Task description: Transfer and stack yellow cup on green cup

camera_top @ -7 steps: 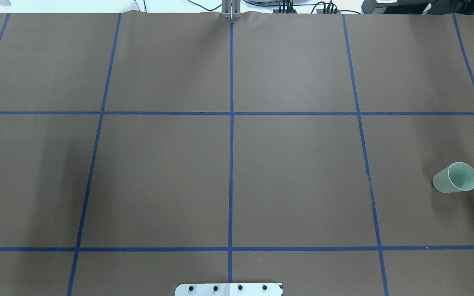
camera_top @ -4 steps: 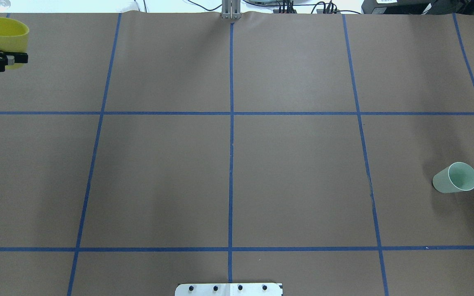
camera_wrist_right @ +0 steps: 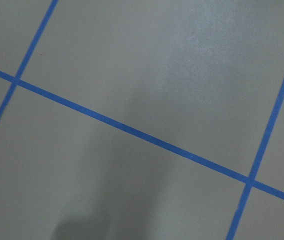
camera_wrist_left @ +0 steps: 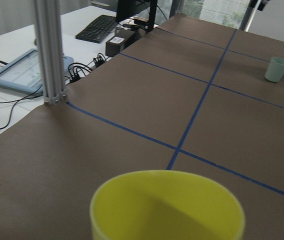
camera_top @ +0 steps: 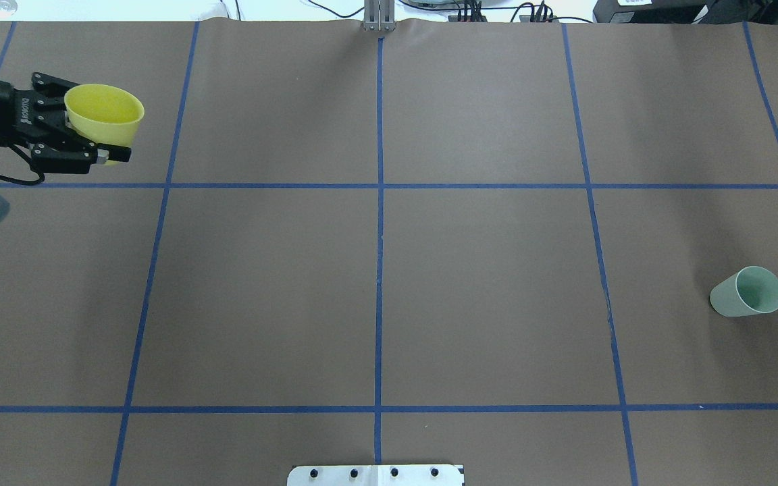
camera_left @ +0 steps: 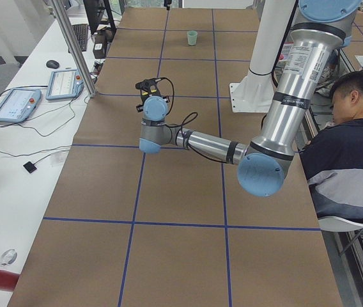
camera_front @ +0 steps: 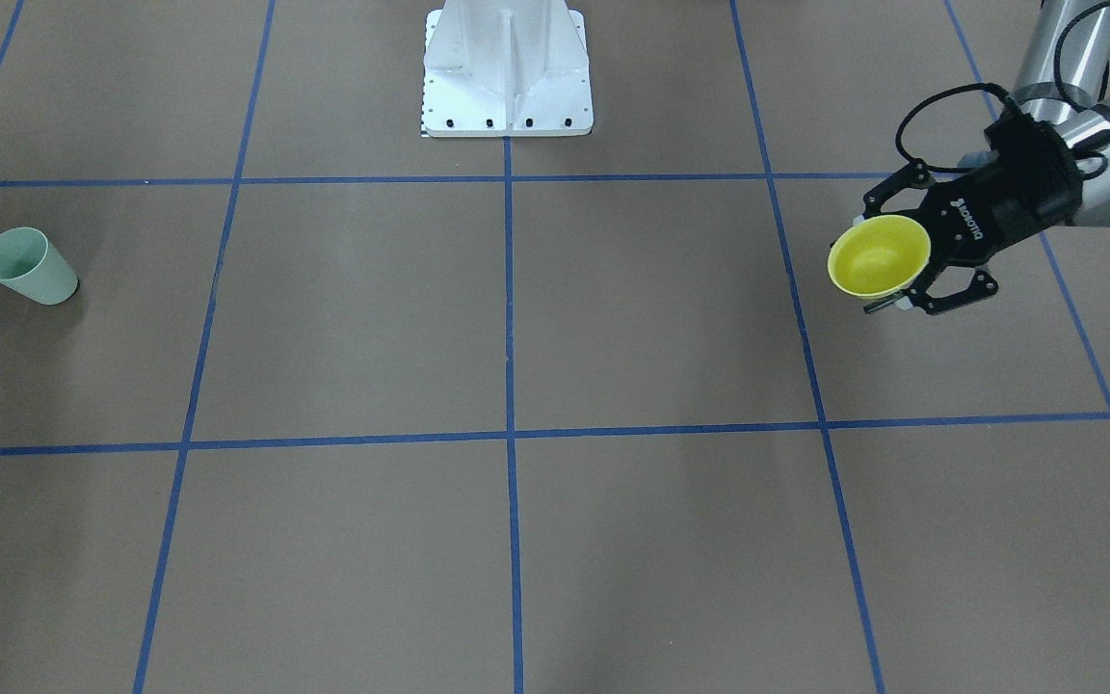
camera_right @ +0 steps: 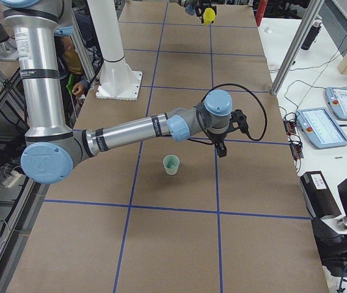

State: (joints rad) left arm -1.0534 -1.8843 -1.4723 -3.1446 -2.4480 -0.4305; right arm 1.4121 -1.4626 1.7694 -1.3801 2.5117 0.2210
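The left gripper [camera_top: 111, 129] is closed around the yellow cup [camera_top: 104, 115], one finger on each side of its wall below the rim, mouth up, and the cup appears to hang clear of the table [camera_top: 483, 290] at the far left corner of the work area. So the pick looks done; the carry, the alignment and the stacking are all left. Close by that cup, the table's far edge carries an aluminium post [camera_wrist_left: 49, 50], with a tablet and cables on the white bench beyond it, so there is little room outward on that side. Inward the brown surface shows only blue tape lines [camera_top: 379, 270], with the white base plate [camera_front: 507, 72] low and out of the way, which I judge leaves a free path across the middle. At the opposite end the green cup [camera_top: 747, 293] stands upright, mouth open, well in from the table's right-hand edge. The right gripper [camera_right: 222, 148] hangs just beyond that cup, holding nothing that I can see; it stands fully open. A hand-over may be needed.
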